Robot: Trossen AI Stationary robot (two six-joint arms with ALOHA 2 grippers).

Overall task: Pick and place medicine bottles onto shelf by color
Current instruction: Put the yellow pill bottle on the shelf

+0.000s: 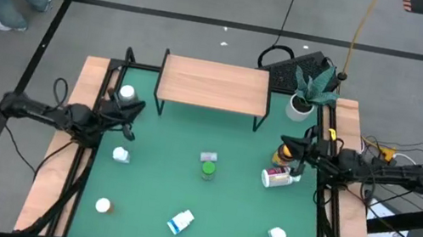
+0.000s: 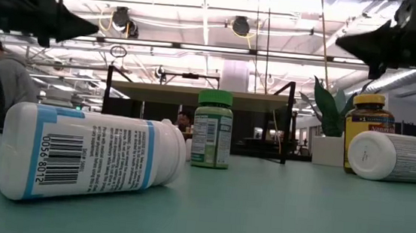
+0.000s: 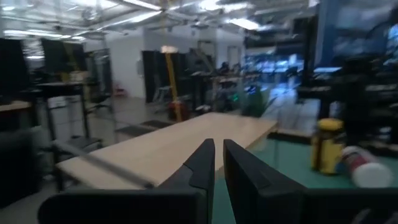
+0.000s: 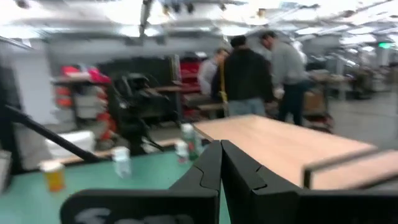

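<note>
The light-wood shelf (image 1: pixel 213 84) stands on black legs at the table's far middle, with nothing on its top. Bottles stand or lie on the green table: a green one (image 1: pixel 208 169) upright in the middle, an amber yellow-capped one (image 1: pixel 281 154) upright at the right, a white red-labelled one (image 1: pixel 277 178) on its side beside it, and a blue-labelled one (image 1: pixel 180 221) on its side near the front. My left gripper (image 1: pixel 137 110) hovers shut and empty at the left. My right gripper (image 1: pixel 285 141) hovers shut and empty by the amber bottle.
White bottles stand at the left (image 1: pixel 126 93), (image 1: pixel 121 154), at the front left (image 1: pixel 102 204) and the front right (image 1: pixel 276 234). A potted plant (image 1: pixel 304 100) stands at the shelf's right end. Wooden rails (image 1: pixel 67 155) run along both table sides. People stand in the room beyond.
</note>
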